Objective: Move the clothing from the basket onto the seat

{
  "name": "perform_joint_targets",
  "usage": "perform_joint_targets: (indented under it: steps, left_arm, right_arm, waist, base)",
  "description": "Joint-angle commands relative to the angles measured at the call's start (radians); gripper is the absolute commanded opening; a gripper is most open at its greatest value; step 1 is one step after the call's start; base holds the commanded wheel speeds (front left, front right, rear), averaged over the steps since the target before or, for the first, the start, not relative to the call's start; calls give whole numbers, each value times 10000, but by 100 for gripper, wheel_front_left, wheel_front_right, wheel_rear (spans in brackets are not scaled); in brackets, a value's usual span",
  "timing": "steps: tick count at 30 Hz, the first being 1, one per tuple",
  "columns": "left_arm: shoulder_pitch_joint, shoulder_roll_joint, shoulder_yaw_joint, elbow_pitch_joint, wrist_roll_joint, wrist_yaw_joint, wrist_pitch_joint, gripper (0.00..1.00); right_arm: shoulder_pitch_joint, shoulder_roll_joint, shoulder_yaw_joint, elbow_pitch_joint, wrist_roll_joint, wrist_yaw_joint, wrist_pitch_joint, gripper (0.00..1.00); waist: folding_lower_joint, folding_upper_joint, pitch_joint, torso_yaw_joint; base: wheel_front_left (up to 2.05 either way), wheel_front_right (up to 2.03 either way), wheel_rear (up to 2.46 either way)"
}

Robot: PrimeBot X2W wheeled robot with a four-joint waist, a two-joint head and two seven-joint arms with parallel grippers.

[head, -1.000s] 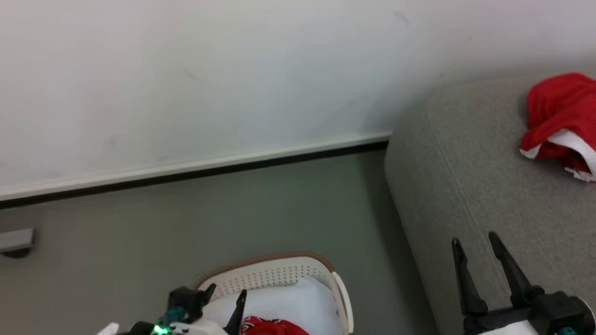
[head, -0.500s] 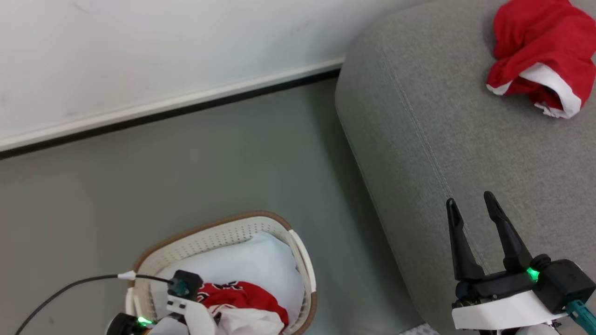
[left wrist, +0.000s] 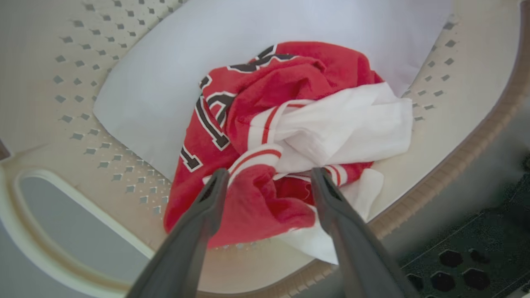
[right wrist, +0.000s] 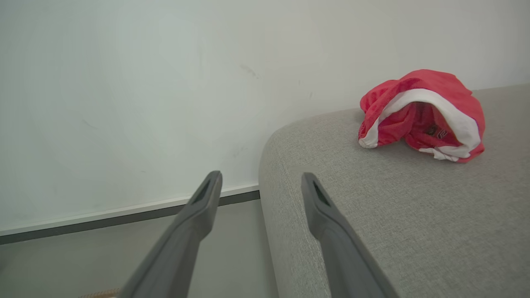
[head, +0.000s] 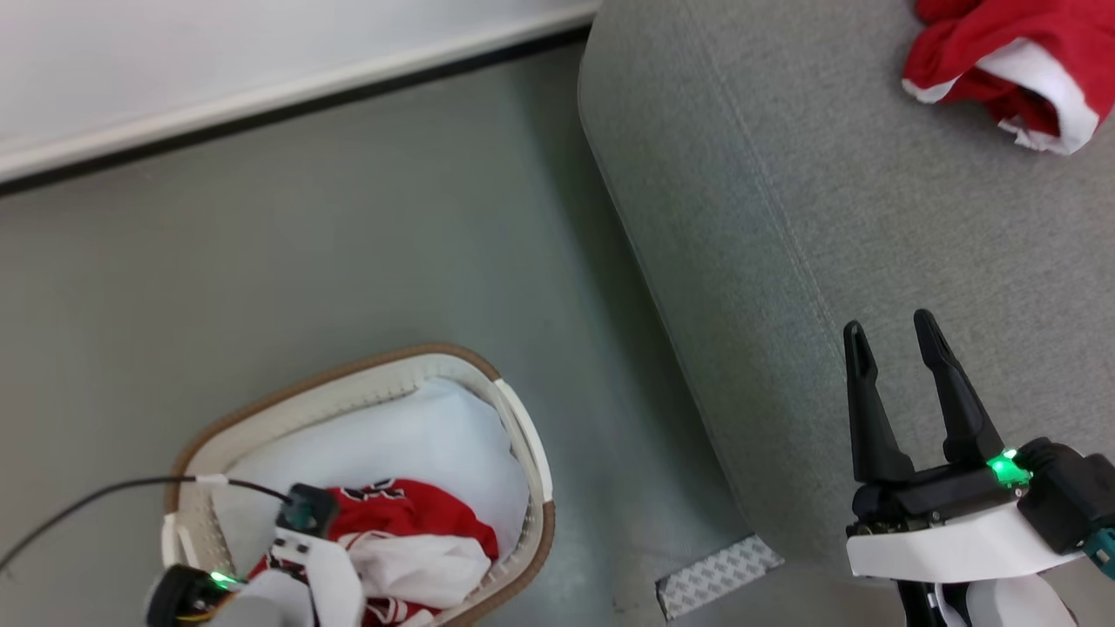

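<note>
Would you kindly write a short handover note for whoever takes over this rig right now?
Left gripper: open, fingers straddling the numbered jersey in the basket, not closed on it.
Right gripper: open, empty, over the seat.
Done: one red garment lies on the seat.
Left: grasp the numbered jersey and carry it to the seat.

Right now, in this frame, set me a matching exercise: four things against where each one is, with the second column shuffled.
Column A
1. numbered red garment
2. white-banded red garment
3. left tool
4. right tool

Column B
a. lying on the seat
b. open and empty, over the seat's edge
c. crumpled in the basket
d. open, down inside the basket

Pairs: 1-c, 2-a, 3-d, 4-b.
</note>
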Motion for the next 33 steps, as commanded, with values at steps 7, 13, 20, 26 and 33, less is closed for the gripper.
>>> perform_joint_targets:
  steps: [7, 13, 20, 26, 33]
  left_arm:
    - [-704, 462, -333, 578, 305, -21, 122, 100]
    - [-1179, 709, -632, 921, 502, 58, 125, 100]
    - [-1739, 959, -1199, 1217, 966, 12, 257, 100]
    - [-2041, 979, -1245, 1356, 806, 50, 39, 100]
    - [-2461, 951, -1378, 1413, 758, 53, -175, 100]
  right_arm:
    - [-489, -3, 320, -125, 366, -26, -1, 100]
    - [-755, -3, 626, -211, 525, -26, -1, 100]
    - [-960, -3, 777, -238, 695, -26, -1, 100]
    - [-1039, -3, 839, -293, 791, -26, -1, 100]
    - [-1176, -3, 843, -391, 919, -26, -1, 100]
  waist:
    - [-2, 0, 1030, -248]
    - [-2, 0, 1609, -374]
    - [-2, 0, 2124, -408]
    - [-2, 0, 2293, -440]
    - [-2, 0, 2710, -491]
  base:
    - [0, 0, 0]
    - [0, 0, 0]
    - [0, 0, 0]
    - [0, 0, 0]
    - [0, 0, 0]
